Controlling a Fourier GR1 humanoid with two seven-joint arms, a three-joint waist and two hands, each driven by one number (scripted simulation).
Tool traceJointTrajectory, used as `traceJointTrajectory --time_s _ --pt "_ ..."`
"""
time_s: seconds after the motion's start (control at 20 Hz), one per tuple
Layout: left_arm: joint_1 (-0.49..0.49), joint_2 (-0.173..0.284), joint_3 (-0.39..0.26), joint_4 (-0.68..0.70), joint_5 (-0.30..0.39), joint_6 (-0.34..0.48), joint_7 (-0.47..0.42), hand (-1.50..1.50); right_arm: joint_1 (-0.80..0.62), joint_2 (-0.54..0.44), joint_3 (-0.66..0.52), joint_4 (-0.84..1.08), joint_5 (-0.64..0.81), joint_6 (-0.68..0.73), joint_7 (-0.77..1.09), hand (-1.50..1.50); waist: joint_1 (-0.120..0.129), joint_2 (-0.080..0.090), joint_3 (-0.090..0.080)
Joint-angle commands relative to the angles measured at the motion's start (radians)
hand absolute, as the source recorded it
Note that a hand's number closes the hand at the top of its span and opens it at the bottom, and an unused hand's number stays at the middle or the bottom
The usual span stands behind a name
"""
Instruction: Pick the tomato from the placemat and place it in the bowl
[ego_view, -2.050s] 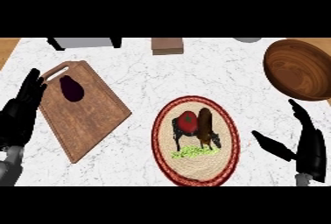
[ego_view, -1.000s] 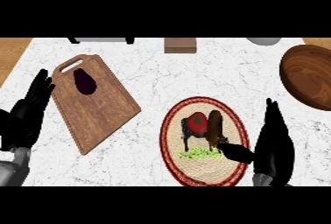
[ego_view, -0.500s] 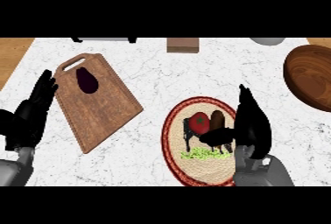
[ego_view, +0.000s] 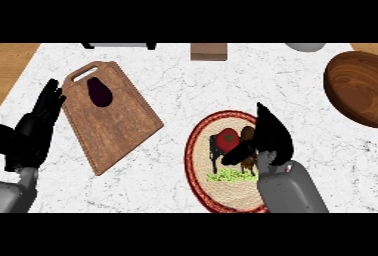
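Now over the placemat (ego_view: 198, 165), the right hand (ego_view: 267, 140) has swung in from the surface's edge, fingers spread, thumb beside the tomato (ego_view: 226, 140), not yet grasped; the bowl (ego_view: 354, 92) waits.

A wooden cutting board (ego_view: 111, 116) with a handle slot lies tilted on the white marble counter (ego_view: 221, 85); a dark purple eggplant (ego_view: 99, 92) rests on its upper part, just below the slot; at the far edge sit a small brown block (ego_view: 209, 51), a grey rounded object (ego_view: 305, 46), partly cut off, and a grey item with black ends (ego_view: 118, 45).
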Motion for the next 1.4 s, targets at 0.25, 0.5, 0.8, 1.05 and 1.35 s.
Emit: traceJointTrajectory --time_s 0.25,0.5,0.8,1.05,1.35 --pt "0.008 -0.009 0.026 -0.007 -0.023 -0.008 0.000 0.00 -0.099 0.011 0.021 0.077 0.133 0.116 0.203 -1.50 -0.010 -0.004 0.001" --pt "-0.001 -0.043 0.007 0.005 -0.054 0.008 0.015 0.00 -0.081 0.011 0.085 0.140 0.073 0.024 0.225 -1.50 -0.004 -0.001 0.001" --pt "-0.018 -0.044 0.046 0.023 -0.044 -0.021 0.012 0.00 -0.090 0.011 0.102 0.231 0.025 -0.045 0.203 -1.50 -0.005 0.000 0.001" --pt "-0.011 -0.047 0.050 -0.012 -0.045 -0.035 0.046 0.00 -0.077 0.011 0.133 0.282 0.016 -0.132 0.185 -1.50 -0.003 -0.001 0.002" --pt "0.023 -0.032 0.056 -0.070 -0.065 -0.037 0.085 0.00 -0.111 0.011 0.101 0.395 0.035 -0.168 0.144 -1.50 0.007 0.000 0.002"
